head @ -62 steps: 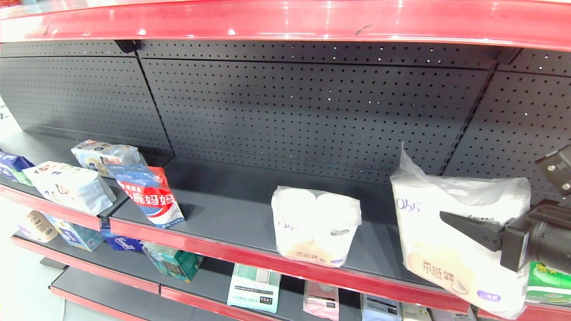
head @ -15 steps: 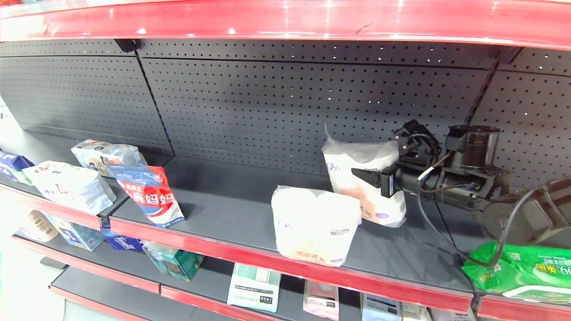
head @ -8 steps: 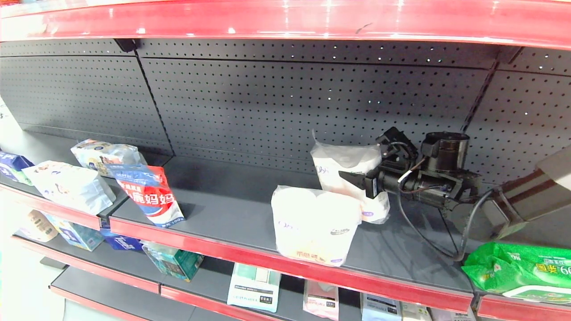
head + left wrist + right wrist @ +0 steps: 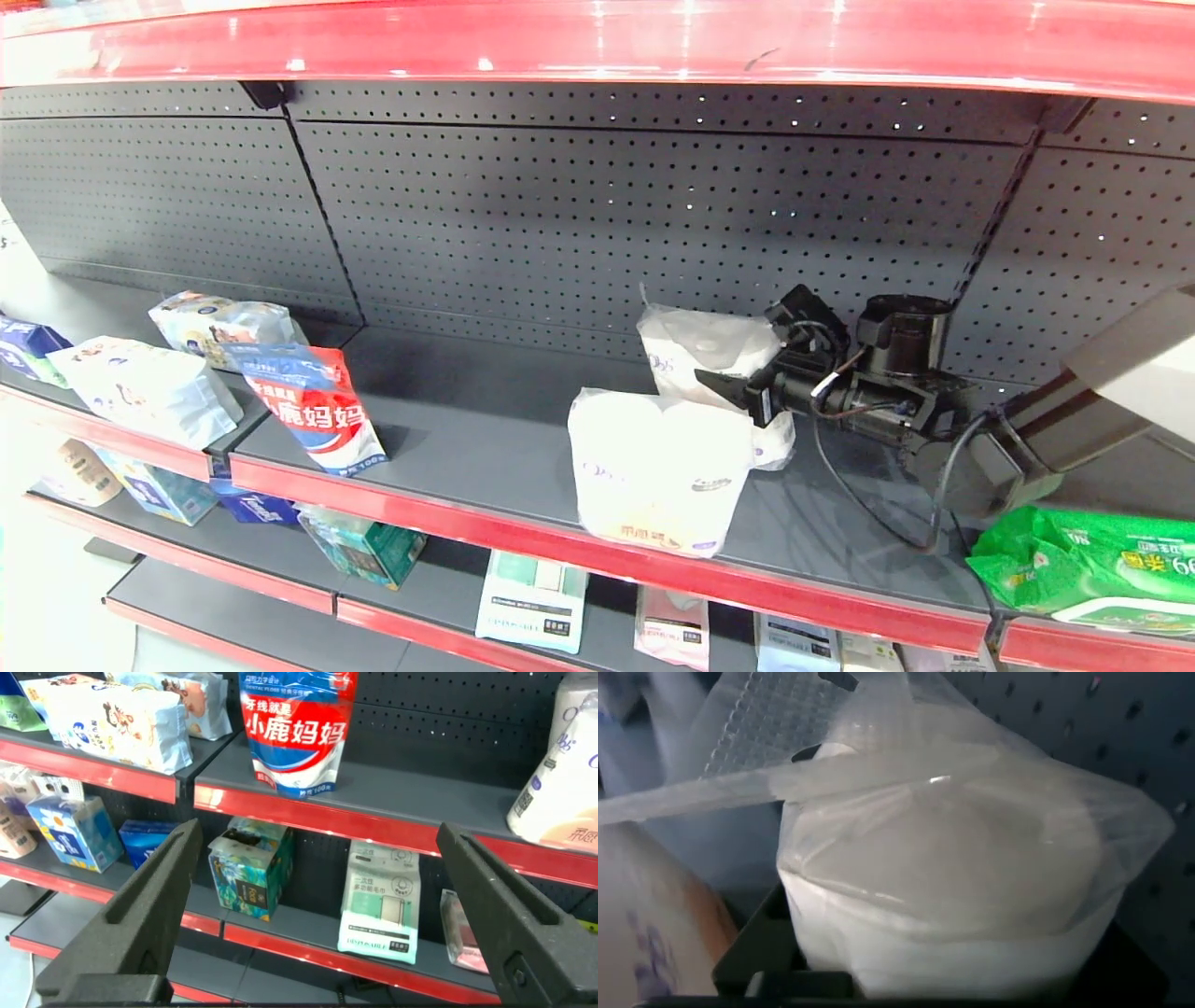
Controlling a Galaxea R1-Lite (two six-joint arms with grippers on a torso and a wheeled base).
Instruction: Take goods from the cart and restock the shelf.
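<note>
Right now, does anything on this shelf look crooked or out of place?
Yes. The front paper-roll pack juts over the shelf's red front lip, and the red-and-blue pouch leans askew near the edge. Nothing looks spilled or torn.

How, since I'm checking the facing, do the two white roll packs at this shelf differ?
The rear pack is clamped in the right gripper; the front pack stands free. The front pack sits at the shelf lip; the rear pack is farther back, partly hidden behind it. The rear pack's bag top sticks up loose; the front pack's looks snug. Both hold white rolls in clear wrap.
</note>
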